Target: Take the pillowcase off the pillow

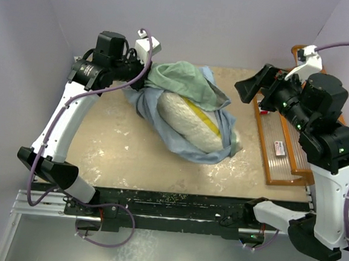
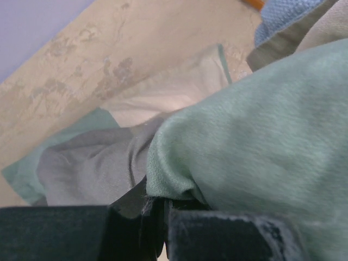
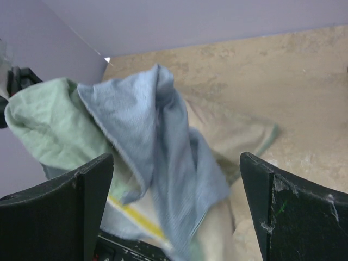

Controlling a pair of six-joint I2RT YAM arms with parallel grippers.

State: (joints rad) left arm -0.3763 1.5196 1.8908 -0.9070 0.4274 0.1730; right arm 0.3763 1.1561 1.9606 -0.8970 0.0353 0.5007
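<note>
The left end effector [image 2: 163,211] pinches a soft sage-green fold of the limp patchwork cloth pillowcase [image 1: 187,80]. The cloth bunches over the plump, cream quilted pillow [image 1: 184,122] beside it on the mottled beige counter [image 1: 130,157]. The right end effector [image 3: 176,201] gapes wide, near the cloth's blue lining.

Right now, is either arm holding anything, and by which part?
The left gripper, jaws shut, pinches a sage green fold of the pillowcase. The right gripper, jaws open, holds nothing.
</note>
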